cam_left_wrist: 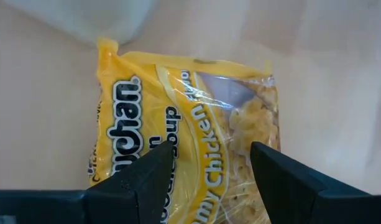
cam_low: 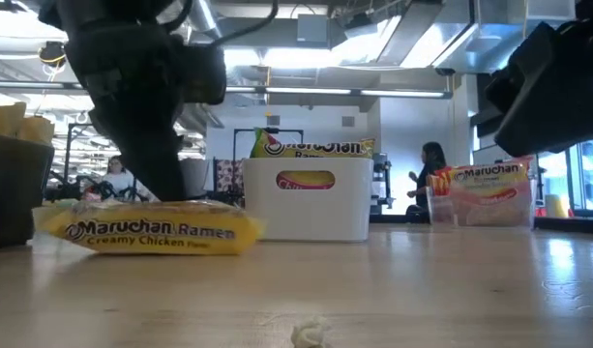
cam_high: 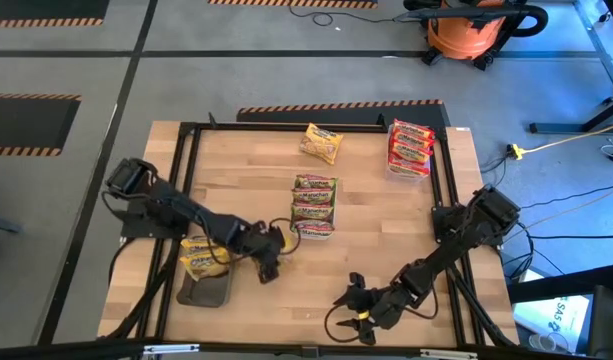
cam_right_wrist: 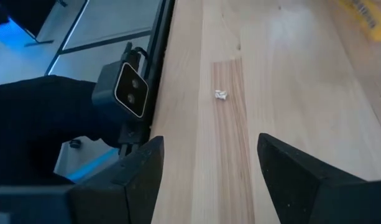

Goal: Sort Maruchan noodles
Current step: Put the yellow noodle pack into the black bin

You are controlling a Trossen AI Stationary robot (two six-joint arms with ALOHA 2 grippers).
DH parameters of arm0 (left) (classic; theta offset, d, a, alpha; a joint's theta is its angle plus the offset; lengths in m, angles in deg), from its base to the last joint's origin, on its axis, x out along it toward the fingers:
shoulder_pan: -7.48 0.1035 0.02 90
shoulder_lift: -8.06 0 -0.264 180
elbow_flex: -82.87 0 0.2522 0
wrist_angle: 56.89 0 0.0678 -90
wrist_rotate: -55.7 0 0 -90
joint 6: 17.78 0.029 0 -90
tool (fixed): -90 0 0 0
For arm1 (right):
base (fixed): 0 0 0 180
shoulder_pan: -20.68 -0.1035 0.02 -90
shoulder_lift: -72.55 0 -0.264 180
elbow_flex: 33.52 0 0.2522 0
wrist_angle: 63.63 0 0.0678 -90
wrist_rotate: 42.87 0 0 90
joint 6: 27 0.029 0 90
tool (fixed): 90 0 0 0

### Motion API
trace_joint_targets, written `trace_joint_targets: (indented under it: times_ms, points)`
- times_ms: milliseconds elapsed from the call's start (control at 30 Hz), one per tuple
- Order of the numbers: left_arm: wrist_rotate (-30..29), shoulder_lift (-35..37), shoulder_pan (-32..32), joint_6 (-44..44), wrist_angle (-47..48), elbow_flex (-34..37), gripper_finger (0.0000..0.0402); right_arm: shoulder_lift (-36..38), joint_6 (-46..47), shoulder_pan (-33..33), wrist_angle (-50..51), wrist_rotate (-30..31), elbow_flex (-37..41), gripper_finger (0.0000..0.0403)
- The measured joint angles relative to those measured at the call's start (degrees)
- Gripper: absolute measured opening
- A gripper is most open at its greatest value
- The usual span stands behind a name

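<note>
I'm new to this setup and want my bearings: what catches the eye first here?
A yellow Maruchan packet lies on the wooden table, with the open left gripper just above it. Beside it a white tray holds green packets; the right gripper waits open near the front edge.

- We see a yellow Creamy Chicken packet (cam_left_wrist: 184, 137) lying flat on the table, between the left arm's open jaws.
- Two more yellow packets (cam_high: 202, 256) lie in the dark tray at the table's left.
- Another yellow packet (cam_high: 321, 143) lies loose and slightly askew near the far edge.
- We count four green packets (cam_high: 314, 204) stacked in the white tray at mid-table.
- Red packets (cam_high: 410, 145) fill the clear tray at the far right corner.
</note>
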Motion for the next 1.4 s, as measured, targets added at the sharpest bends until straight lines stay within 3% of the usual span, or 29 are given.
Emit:
trace_joint_targets:
  times_ms: [300, 533, 733, 967, 1200, 1400]
  points:
    - [0.27, -2.92, -5.79, -0.50, -12.04, 0.24, 0.0214, 0.17, 0.00, 0.00, 0.00, -0.80, 0.00, 0.0237]
    - [1.25, -3.15, -9.39, 6.00, -17.64, 0.21, 0.0214, 0.17, 0.00, 0.15, -0.08, -0.80, 0.00, 0.0237]
    - [1.22, -2.69, -11.65, 6.37, -11.60, -6.15, 0.0214, 0.17, -0.04, 0.15, -3.81, 2.62, 0.00, 0.0237]
    - [1.04, -2.65, -15.78, -3.63, -2.35, -9.84, 0.0214, -0.17, -2.35, 0.15, -10.23, 10.67, 0.00, 0.0237]
    - [-5.53, -2.65, -20.26, -12.78, 5.08, -9.85, 0.0214, -4.21, -9.93, 0.58, -21.38, 10.75, -0.01, 0.0237]
    - [-9.07, -2.98, -21.54, -14.89, 6.37, -9.74, 0.0214, -7.49, -10.31, 2.65, -22.70, 7.66, -2.14, 0.0237]
